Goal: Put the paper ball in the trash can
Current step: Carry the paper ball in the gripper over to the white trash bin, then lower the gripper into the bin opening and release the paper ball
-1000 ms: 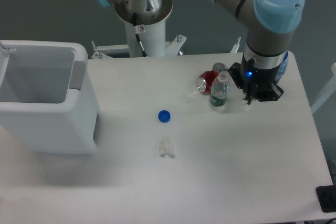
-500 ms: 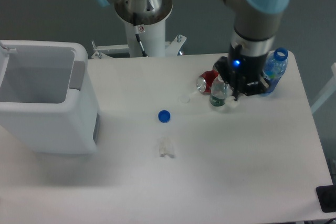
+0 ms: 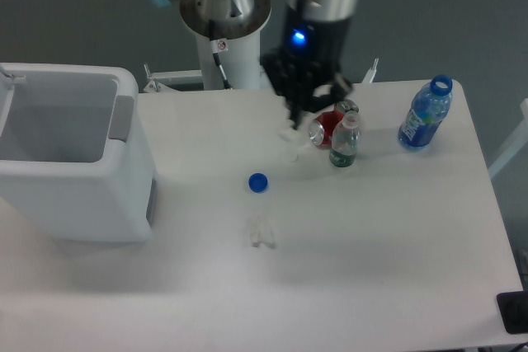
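My gripper [image 3: 290,124] hangs above the table's back middle, left of the red can. It is shut on the paper ball [image 3: 287,133], a small white wad that shows just under the fingertips, held off the table. The trash can [image 3: 82,195], a large white bin with a grey inside, stands open at the table's left edge, well to the left of the gripper.
A blue bottle cap [image 3: 258,182] and a flat whitish scrap [image 3: 261,232] lie in the middle of the table. A red can [image 3: 327,129] and a small clear bottle [image 3: 344,143] stand right of the gripper. A blue bottle [image 3: 424,113] stands at the back right.
The gripper has moved left across the table with the paper ball in it, from the right side past the small bottle and can. The blue bottle is now uncovered.
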Tool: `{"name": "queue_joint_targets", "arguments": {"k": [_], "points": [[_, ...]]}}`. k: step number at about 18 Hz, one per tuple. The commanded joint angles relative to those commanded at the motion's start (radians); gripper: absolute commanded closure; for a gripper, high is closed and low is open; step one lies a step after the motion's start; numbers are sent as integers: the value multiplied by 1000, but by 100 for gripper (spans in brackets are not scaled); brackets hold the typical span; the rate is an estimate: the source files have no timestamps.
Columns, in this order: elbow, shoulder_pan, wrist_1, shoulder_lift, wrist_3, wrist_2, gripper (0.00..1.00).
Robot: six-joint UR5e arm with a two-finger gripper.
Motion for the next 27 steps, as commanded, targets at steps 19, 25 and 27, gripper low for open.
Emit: {"name": "queue_joint_targets", "arguments": {"k": [19,25,27], "points": [[-81,-336,50,14,-94,-63,96],[-97,-361,66,6,-91,-63,64],[-97,-362,66,2,-91,-63,53]]}}
